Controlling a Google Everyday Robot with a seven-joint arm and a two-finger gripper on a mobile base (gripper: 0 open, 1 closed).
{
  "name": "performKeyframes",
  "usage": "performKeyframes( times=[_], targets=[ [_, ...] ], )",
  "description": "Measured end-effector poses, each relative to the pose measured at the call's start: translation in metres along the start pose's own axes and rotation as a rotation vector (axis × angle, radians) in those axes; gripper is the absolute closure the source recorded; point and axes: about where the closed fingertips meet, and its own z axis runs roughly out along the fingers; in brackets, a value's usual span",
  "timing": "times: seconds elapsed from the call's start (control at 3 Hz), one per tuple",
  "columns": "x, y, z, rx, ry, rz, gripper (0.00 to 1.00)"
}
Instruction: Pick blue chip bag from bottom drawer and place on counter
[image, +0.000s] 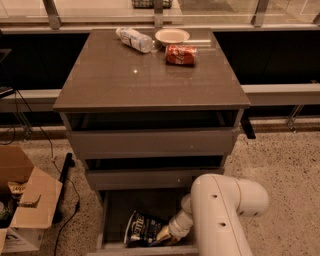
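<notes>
The blue chip bag (141, 228) lies in the open bottom drawer (116, 212), towards its front. My white arm reaches down into the drawer from the right. My gripper (159, 239) is at the bag's right lower edge, touching it, its fingers in view beyond the wrist. The counter (150, 75) is the glossy grey-brown top of the cabinet, above the two upper drawers.
On the counter's far edge lie a clear plastic bottle (134, 39), a white bowl (172, 36) and a red soda can (181, 54). An open cardboard box (22, 205) and a black cable (65, 170) are on the floor at the left.
</notes>
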Motion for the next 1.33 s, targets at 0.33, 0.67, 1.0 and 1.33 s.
performKeyframes(
  times=[0.33, 0.67, 1.0, 1.33],
  targets=[
    [0.001, 0.016, -0.026, -0.005, -0.07, -0.039, 1.0],
    [0.004, 0.048, -0.075, -0.041, -0.184, -0.117, 1.0],
    [0.014, 0.077, -0.124, -0.131, -0.281, -0.181, 1.0],
    [0.036, 0.091, -0.17, -0.222, -0.342, -0.227, 1.0]
  ],
)
